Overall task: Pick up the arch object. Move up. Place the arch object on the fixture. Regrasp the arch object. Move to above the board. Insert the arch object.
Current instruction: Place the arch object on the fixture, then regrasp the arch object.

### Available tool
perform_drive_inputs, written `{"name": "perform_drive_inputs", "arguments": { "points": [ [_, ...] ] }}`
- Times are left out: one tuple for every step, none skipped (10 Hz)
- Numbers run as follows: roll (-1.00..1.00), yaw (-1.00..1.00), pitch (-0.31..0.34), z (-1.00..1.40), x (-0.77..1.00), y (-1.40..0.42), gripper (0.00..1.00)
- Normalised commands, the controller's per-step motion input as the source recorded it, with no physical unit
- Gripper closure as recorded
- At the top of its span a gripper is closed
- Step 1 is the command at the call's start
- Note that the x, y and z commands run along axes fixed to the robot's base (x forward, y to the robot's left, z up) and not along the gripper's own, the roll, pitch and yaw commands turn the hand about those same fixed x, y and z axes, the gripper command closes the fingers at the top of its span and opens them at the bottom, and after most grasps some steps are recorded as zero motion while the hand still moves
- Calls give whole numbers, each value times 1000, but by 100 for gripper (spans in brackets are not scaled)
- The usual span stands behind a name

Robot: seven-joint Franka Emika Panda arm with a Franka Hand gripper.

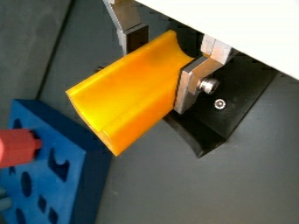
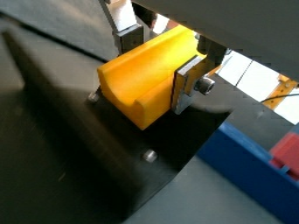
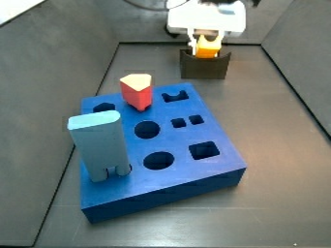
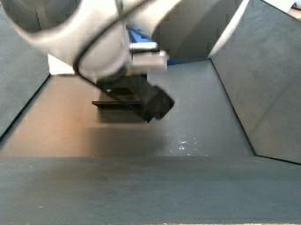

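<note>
The yellow-orange arch object (image 1: 122,92) lies between my gripper's fingers, notch face showing, in both wrist views (image 2: 140,79). The gripper (image 1: 162,66) has both silver fingers pressed against the block's sides, so it is shut on it. The dark fixture (image 1: 228,105) is right beneath the block. In a side view the gripper (image 3: 207,37) holds the arch object (image 3: 207,44) at the top of the fixture (image 3: 204,66) at the back of the floor. I cannot tell whether the block rests in the recess. The blue board (image 3: 155,145) lies nearer the front.
A red-topped peg (image 3: 135,90) and a tall light-blue block (image 3: 101,145) stand in the board. The board's corner and the peg (image 1: 14,147) show beside the fixture in a wrist view. Dark walls enclose the floor; the arm (image 4: 106,35) hides much of one side view.
</note>
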Motion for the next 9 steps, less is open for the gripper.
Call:
{"name": "perform_drive_inputs", "arguments": {
  "points": [
    [-147, -80, -81, -201, 97, 61, 100],
    [0, 0, 0, 0, 0, 0, 0],
    [33, -62, -23, 1000, 0, 0, 0],
    [34, -59, -21, 1000, -2, 1, 0],
    [43, -32, -14, 1000, -23, 3, 0],
    [54, -16, -10, 1000, -27, 1, 0],
    [58, 0, 11, 1000, -35, 2, 0],
    [56, 5, 24, 979, -36, 3, 0],
    [55, 8, 46, 753, -32, 4, 0]
  ]
}}
